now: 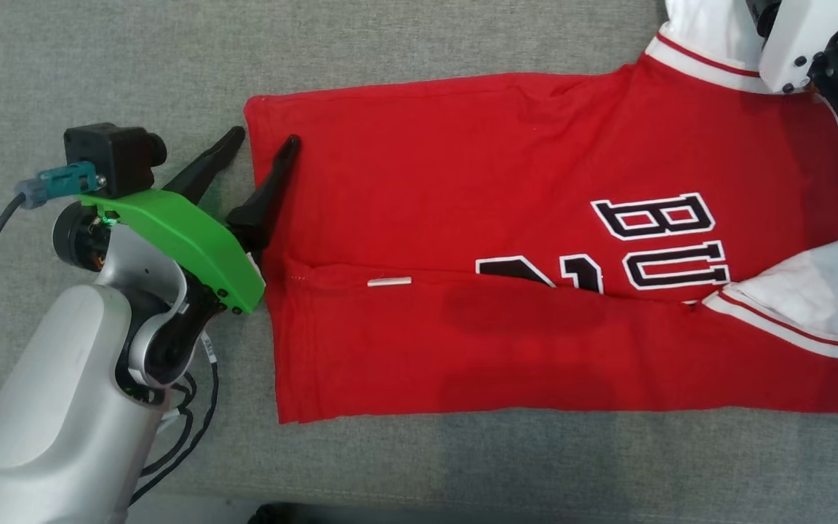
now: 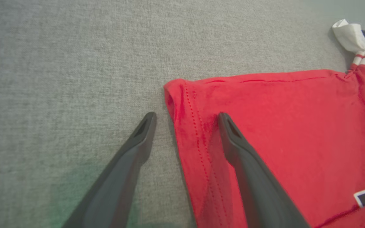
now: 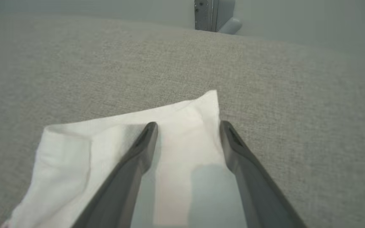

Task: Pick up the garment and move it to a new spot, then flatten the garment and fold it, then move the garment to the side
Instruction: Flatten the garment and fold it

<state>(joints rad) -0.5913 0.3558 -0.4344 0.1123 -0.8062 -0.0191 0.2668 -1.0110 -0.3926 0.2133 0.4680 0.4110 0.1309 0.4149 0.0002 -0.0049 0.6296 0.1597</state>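
The garment [image 1: 463, 218] is a red jersey with white sleeves and black-and-white lettering, spread flat on the grey cloth surface with its lower long edge folded up over the middle. My left gripper [image 1: 266, 138] stands open at the hem's far corner, one finger over the red cloth and one over bare surface; in the left wrist view the gripper [image 2: 187, 117] straddles the stitched hem of the garment [image 2: 280, 126], holding nothing. My right gripper [image 3: 188, 126] is open over a white sleeve [image 3: 106, 148], its jaws apart above the fabric. The right arm's wrist [image 1: 826, 51] sits at the top right corner.
Grey cloth surface [image 1: 99, 58] extends on all sides of the jersey. A grey metal post [image 3: 214, 14] stands beyond the surface's far edge in the right wrist view. Black cables [image 1: 186, 429] hang by my left forearm near the front edge.
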